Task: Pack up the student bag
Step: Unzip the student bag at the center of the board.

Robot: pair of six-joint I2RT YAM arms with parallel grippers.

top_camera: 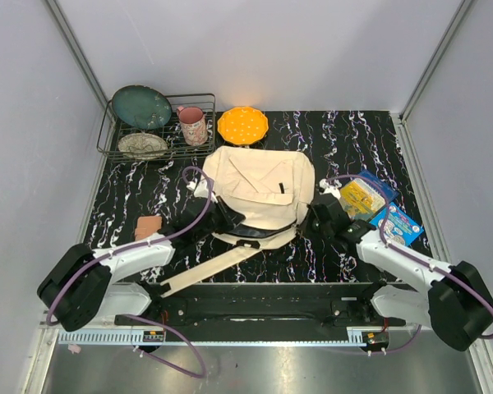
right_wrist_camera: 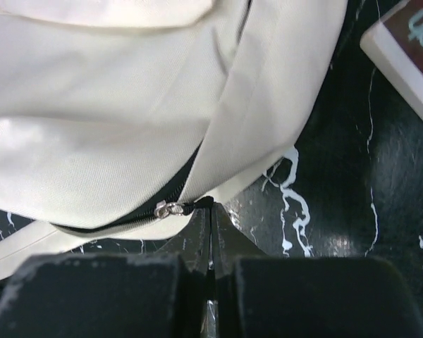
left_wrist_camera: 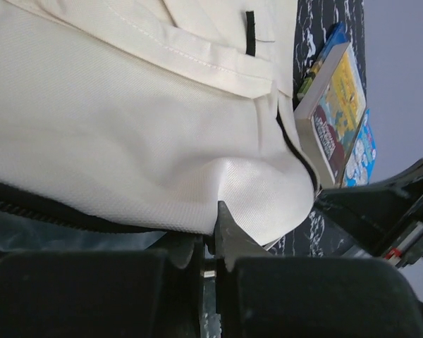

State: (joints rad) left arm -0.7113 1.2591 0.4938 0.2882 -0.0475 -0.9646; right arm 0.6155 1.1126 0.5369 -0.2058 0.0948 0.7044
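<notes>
The cream canvas student bag [top_camera: 259,190] lies flat in the middle of the table, front flap up, with a long webbing strap [top_camera: 222,264] trailing toward the near edge. My left gripper [top_camera: 223,218] is at the bag's near left edge. In the left wrist view the left gripper [left_wrist_camera: 213,217] is shut, pinching the cream fabric [left_wrist_camera: 127,127] at the bag's opening. My right gripper [top_camera: 316,217] is at the bag's near right corner. In the right wrist view the right gripper [right_wrist_camera: 211,210] is shut on the black zipper pull, next to the silver slider [right_wrist_camera: 166,209].
Three colourful books [top_camera: 364,197] [top_camera: 397,223] lie right of the bag. A small brown object [top_camera: 148,226] lies to the left. At the back stand a wire rack [top_camera: 160,130] with plates, a pink mug [top_camera: 192,125] and an orange plate [top_camera: 242,125].
</notes>
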